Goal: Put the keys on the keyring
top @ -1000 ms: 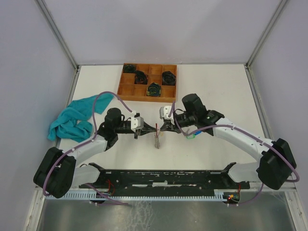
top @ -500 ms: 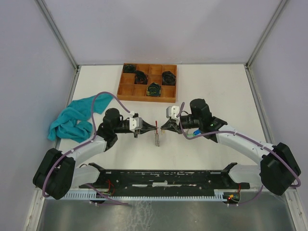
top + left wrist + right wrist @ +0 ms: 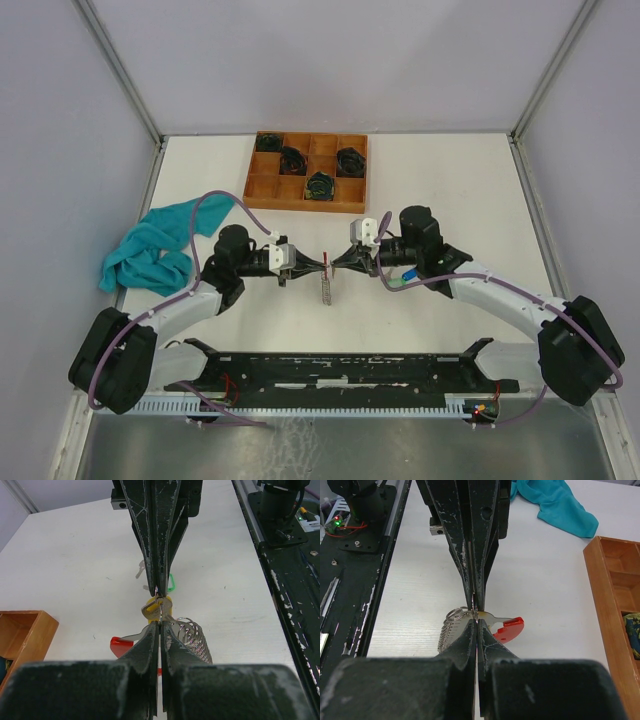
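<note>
My left gripper (image 3: 322, 263) and right gripper (image 3: 334, 263) meet tip to tip above the table's middle, both shut. In the left wrist view the left gripper (image 3: 160, 623) pinches the thin wire of the keyring (image 3: 192, 639), a coiled stack of silver rings hanging below. A red-tagged key (image 3: 120, 645) hangs on it. The right gripper (image 3: 476, 620) is closed at a yellow-tagged key (image 3: 161, 606) right at the ring wire. A green-tagged key (image 3: 171, 583) lies on the table beyond, beside the right arm (image 3: 398, 283).
A wooden compartment tray (image 3: 262, 183) with black coiled bundles sits at the back. A teal cloth (image 3: 150, 248) lies at the left edge. The black rail (image 3: 330, 368) runs along the near edge.
The right wrist has swung a little to the right and back while its tips stayed at the meeting point. The left arm and the hanging keyring have barely moved.
</note>
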Controlling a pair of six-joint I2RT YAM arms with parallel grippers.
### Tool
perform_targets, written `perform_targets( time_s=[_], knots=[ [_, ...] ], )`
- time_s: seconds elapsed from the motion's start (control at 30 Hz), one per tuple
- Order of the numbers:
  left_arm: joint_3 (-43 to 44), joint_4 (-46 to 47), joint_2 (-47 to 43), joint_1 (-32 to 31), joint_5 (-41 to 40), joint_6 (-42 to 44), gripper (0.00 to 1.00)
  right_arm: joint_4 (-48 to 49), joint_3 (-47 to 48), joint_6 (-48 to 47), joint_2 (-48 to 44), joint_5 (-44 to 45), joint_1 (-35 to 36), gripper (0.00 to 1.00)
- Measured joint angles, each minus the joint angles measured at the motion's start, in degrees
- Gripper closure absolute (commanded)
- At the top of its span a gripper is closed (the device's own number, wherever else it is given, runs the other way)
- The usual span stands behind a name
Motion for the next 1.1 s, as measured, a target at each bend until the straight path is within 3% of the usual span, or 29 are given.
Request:
perform_targets(
  time_s=[1.1],
  knots=[
    [0.0, 0.02, 0.79, 0.0, 0.96, 0.0, 0.97, 2.01, -0.87, 1.36, 0.44, -1.86, 0.0, 0.99]
  ],
)
